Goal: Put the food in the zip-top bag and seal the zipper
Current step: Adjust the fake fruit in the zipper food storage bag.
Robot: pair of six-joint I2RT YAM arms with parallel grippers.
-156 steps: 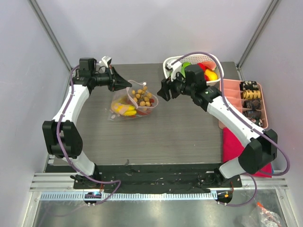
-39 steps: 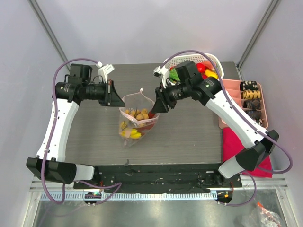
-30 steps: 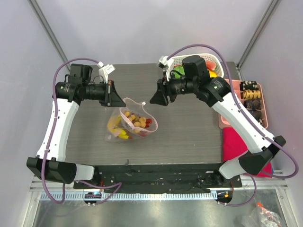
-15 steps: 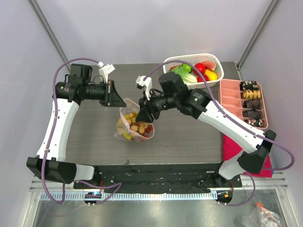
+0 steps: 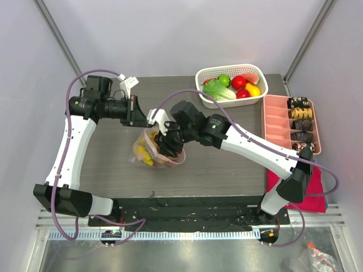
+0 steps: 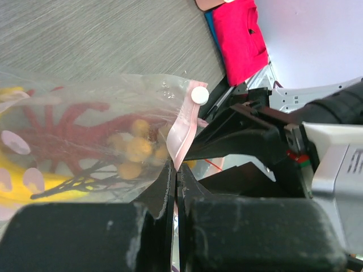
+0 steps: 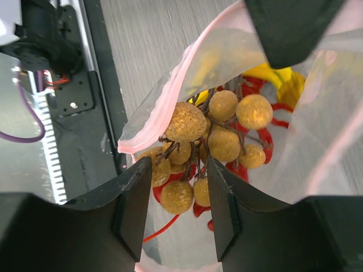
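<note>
Clear, floppy plastic of the zip-top bag point(image 5: 142, 156), food point(image 7: 187, 122) inside, is pinched at its zipper point(image 6: 182, 133) by the pressed-together left tool point(image 6: 174, 175), just 9 o'clock of the worktop's point(image 5: 215, 170) middle, with the right tool point(image 7: 177, 175) spread over its open mouth. Were that pinch lost, or food trapped in the zipper, spilling or a failed seal could be caused. The grey wood-grain worktop is enclosed by pale walls point(image 5: 170, 34).

Readable text: none in any view.
Bag point(image 6: 85, 130): pale round dots and a pink strip point(image 6: 182, 133) along the mouth; no lettering.
White tag on the left arm point(image 5: 128, 83): too small to read.
White tag on the right arm point(image 5: 154, 118): too small to read.
Grey housing point(image 6: 340, 170) in the left wrist view: dark printed marks, like lettering, that can't be read.
</note>
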